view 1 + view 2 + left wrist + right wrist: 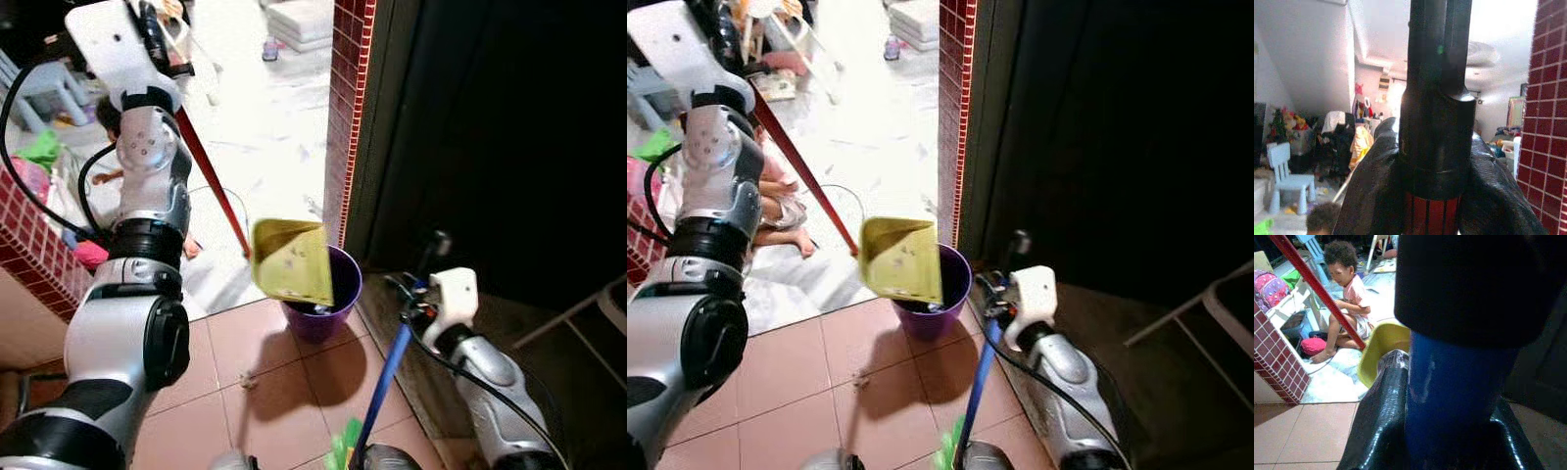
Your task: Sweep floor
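Observation:
A yellow dustpan [291, 259] on a long red handle [211, 181] hangs tilted over the rim of a purple bin [338, 294]. My left gripper [1432, 196] is raised high at the left and shut on the black top end of that handle. Lower right, my right gripper [1444, 431] is shut on the blue broom handle [387, 372], which slants down to a green broom head [343, 450] at the bottom edge. A small bit of debris [250, 377] lies on the terracotta tiles left of the bin.
A child [784, 196] sits on the white floor just beyond the low red brick wall [29, 245]. A red brick pillar [345, 98] stands behind the bin. A dark room and a metal rack [588, 313] are on the right. A pale blue chair [49, 88] stands far left.

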Controlling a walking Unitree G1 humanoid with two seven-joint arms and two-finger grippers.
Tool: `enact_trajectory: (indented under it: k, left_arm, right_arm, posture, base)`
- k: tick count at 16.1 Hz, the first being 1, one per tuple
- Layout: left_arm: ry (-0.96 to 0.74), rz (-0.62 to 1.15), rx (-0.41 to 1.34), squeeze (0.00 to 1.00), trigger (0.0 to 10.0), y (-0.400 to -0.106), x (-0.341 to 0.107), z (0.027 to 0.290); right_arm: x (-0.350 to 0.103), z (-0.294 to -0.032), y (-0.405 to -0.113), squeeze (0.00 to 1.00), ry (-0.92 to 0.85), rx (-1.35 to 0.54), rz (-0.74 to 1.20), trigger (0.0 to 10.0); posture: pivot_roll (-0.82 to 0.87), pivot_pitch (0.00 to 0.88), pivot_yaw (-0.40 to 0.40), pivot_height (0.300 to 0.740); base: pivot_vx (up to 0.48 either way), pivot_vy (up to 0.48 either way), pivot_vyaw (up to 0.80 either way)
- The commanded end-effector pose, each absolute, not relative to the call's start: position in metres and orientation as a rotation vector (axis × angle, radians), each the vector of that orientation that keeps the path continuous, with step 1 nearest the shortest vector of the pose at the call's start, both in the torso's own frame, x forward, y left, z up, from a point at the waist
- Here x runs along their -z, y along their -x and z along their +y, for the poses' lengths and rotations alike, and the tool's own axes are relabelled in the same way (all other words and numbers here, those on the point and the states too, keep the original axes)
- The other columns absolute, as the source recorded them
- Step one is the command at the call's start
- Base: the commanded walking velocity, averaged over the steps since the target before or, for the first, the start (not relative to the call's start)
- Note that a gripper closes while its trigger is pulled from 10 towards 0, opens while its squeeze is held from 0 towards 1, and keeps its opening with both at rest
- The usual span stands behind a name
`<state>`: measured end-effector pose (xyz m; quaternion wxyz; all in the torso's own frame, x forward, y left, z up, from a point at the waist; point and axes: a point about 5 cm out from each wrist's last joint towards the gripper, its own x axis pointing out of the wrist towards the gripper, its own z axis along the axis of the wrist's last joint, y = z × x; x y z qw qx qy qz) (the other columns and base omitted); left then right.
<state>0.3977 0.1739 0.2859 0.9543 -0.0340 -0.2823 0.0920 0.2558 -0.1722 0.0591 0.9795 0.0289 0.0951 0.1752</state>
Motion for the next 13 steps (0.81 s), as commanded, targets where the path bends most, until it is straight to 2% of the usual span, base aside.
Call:
enact_trajectory:
  k: [1, 5, 9, 13]
  left_arm:
    - [0.058, -0.694, -0.153, 0.00, 10.0, -0.394, -0.315, 0.167]
    - [0.006, -0.737, -0.043, 0.00, 10.0, -0.393, -0.317, 0.138]
    - [-0.110, -0.815, 0.216, 0.00, 10.0, -0.379, -0.305, 0.081]
    - [-0.201, -0.865, 0.446, 0.00, 10.0, -0.360, -0.286, 0.042]
  right_arm:
    - [-0.063, -0.183, -0.255, 0.00, 0.000, -0.334, 0.192, 10.0]
    - [-0.066, -0.179, -0.258, 0.00, 0.000, -0.341, 0.187, 10.0]
    - [-0.071, -0.175, -0.263, 0.00, 0.012, -0.353, 0.166, 10.0]
    - [-0.072, -0.173, -0.264, 0.00, 0.029, -0.364, 0.157, 10.0]
  posture:
    - [-0.17, 0.000, 0.052, 0.740]
    - [-0.17, 0.000, 0.047, 0.740]
    - [-0.16, 0.000, 0.039, 0.740]
    - [-0.16, 0.000, 0.040, 0.740]
  base:
    - [0.000, 0.000, 0.00]
    - [0.000, 0.000, 0.00]
    - [0.000, 0.000, 0.00]
    - [0.000, 0.000, 0.00]
